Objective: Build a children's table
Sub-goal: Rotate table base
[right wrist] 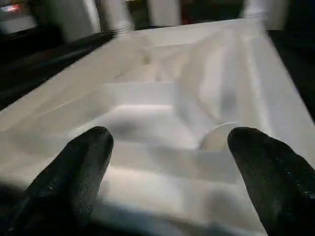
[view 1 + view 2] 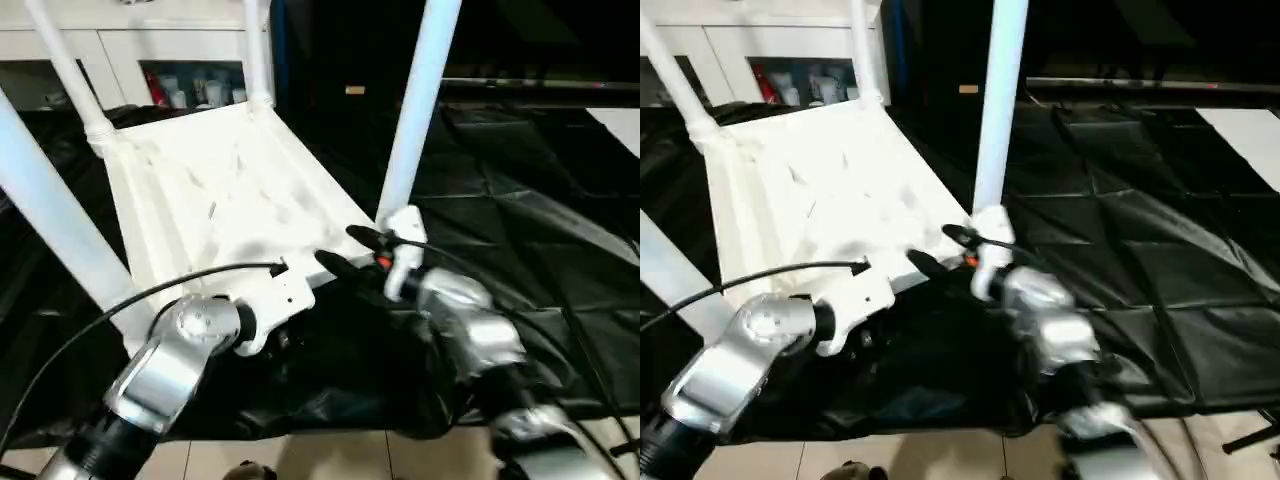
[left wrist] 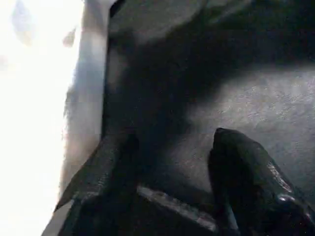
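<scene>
The children's table lies upside down on the black-draped tabletop, its ribbed white underside facing up. Four white legs rise from its corner sockets: the far-left leg, the far-right leg, the near-right leg and the near-left leg, which leans out toward the edge of the head view.

Everything else sits relative to that upturned table. The right gripper is at the table's near-right corner, just beside the base of the near-right leg, its two black fingers pointing in over the near edge. From its wrist, the fingers stand wide apart with the ribbed underside and a round socket showing between them; they hold nothing.

The left gripper is below the table's near edge, in front of the white slab and over the black cloth. Its silver forearm reaches toward the middle of that near edge, and a black cable arcs over it. In its wrist view the two fingers are spread open, with dark cloth between them and the bright white side of the table just beside one of them; nothing is gripped.

Behind the table's far edge stands a white cabinet with small items on a shelf.
</scene>
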